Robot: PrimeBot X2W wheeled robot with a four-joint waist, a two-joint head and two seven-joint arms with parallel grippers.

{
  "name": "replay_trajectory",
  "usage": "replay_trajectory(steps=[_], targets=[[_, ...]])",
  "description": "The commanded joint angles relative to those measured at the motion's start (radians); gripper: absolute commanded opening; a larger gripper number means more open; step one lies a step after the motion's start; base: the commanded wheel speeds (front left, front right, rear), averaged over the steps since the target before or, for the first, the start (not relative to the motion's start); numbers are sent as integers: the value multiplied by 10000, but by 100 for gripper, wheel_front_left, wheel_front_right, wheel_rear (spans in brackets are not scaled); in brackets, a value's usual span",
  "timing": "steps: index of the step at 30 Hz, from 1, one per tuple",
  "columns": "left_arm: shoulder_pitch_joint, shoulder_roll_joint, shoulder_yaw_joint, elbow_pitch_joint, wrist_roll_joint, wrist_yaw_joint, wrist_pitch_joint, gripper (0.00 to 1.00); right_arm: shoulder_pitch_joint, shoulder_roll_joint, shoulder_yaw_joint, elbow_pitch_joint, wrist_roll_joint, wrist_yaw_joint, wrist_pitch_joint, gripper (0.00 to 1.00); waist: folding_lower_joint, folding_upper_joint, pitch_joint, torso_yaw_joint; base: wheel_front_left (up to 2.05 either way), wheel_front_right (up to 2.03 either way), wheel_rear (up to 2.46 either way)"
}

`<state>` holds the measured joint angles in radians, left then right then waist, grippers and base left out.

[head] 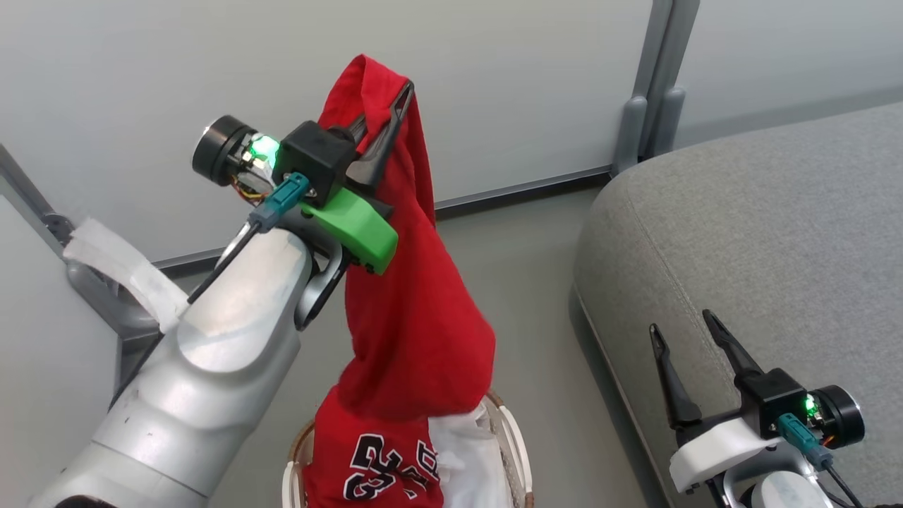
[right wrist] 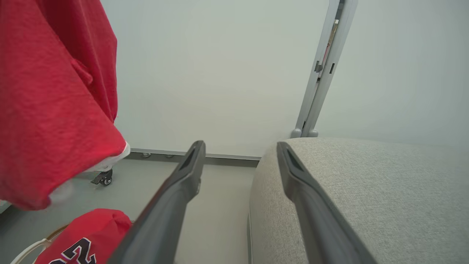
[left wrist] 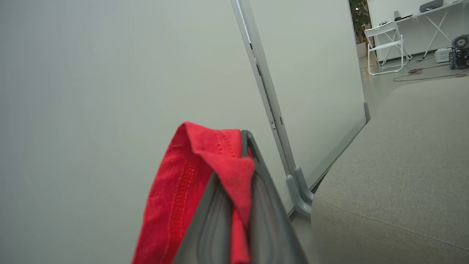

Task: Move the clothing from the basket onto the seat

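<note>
**Left gripper (head: 403, 92) clamped on a bright red fabric garment (head: 416, 317)**

Its jaws pinch the garment's top fold. The cloth hangs below them, over a small oval white plastic basket (head: 520, 451) with a brown woven rim, which holds a red jersey (head: 374, 462) with black-and-white lettering. To the right lies the large grey woven-fabric seat (head: 762, 212). The right gripper (head: 681, 321) stands wide open and empty at the seat's near edge.

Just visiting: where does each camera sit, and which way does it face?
Head view: on the head, facing forward and down at basket, seat and hanging garment; left gripper and right gripper show.
Left wrist view: on the left wrist, facing the wall along shut fingers pinching the garment.
Right wrist view: on the right wrist, facing wall and seat between open fingers.
Shared: all see the garment and seat.
</note>
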<state>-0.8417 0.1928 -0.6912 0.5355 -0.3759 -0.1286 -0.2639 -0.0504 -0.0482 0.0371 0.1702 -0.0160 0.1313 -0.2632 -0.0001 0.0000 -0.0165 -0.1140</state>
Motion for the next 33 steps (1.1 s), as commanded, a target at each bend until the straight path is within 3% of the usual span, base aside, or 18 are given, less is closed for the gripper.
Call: replay_trajectory(steps=[1,15,28,33], targets=[[-270,17,-66,21,8,-29,6,0,134,-39,64,-3,94,-10,-25,100,1,0,-163,203,0,0,0],[-1091,-156,-607,-202,-236,-28,206,0,-1501,-41,2361,-87,870,-10,-25,100,1,0,-273,575,0,0,0],[-1940,-1028,-1219,716,18,94,425,0,-3426,-46,4878,863,2361,-10,-25,100,1,0,-113,697,0,0,0],[-2101,-1329,-1512,971,-205,144,451,0,-3897,-46,4818,1606,2177,-10,-25,100,1,0,-116,900,0,0,0]])
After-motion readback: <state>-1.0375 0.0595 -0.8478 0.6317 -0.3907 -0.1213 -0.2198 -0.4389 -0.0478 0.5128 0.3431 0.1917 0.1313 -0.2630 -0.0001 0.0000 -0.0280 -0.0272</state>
